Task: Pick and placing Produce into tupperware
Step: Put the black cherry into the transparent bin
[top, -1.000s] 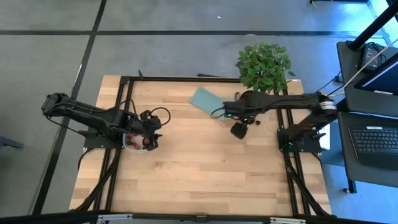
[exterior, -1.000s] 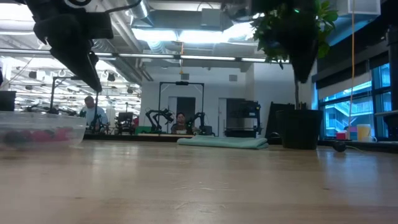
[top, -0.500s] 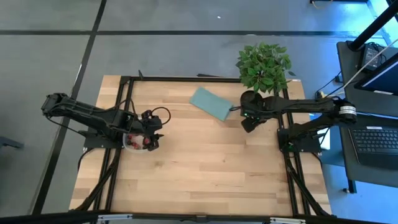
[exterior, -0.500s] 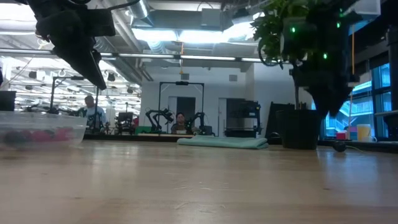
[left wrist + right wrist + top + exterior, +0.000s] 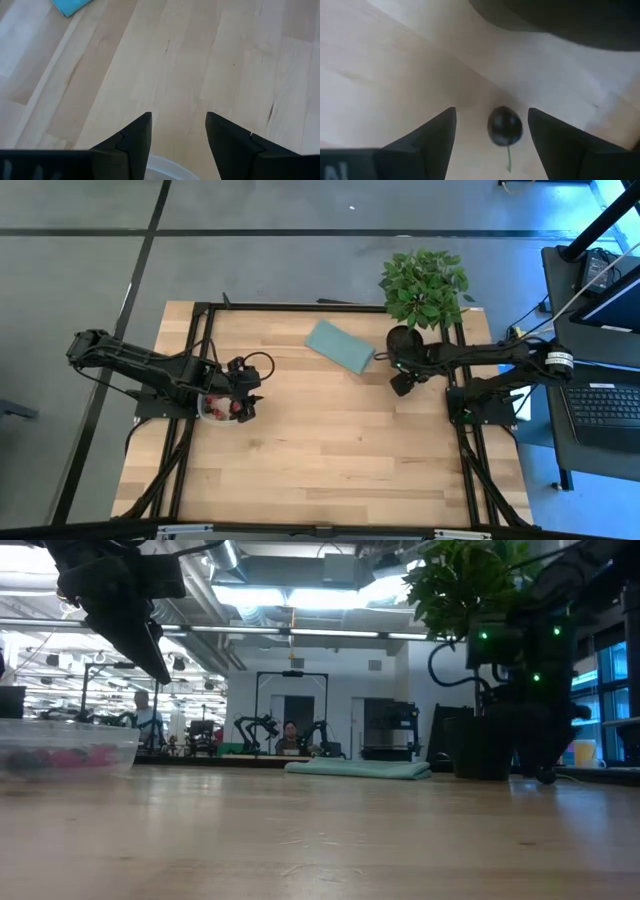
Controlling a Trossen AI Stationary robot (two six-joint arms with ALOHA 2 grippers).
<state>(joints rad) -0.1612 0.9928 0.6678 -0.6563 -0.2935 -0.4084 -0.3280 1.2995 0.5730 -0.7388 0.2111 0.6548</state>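
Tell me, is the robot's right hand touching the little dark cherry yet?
Apart. In the right wrist view, the dark cherry lies on the table between the open right hand's fingers, with bare wood showing on both sides of it.

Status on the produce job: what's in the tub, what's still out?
Done: red fruits sit in the tupperware, left gripper open above its edge. In hand: right gripper open around a dark cherry on the table, by the plant pot, not yet gripped. Left: grasp and carry it over.
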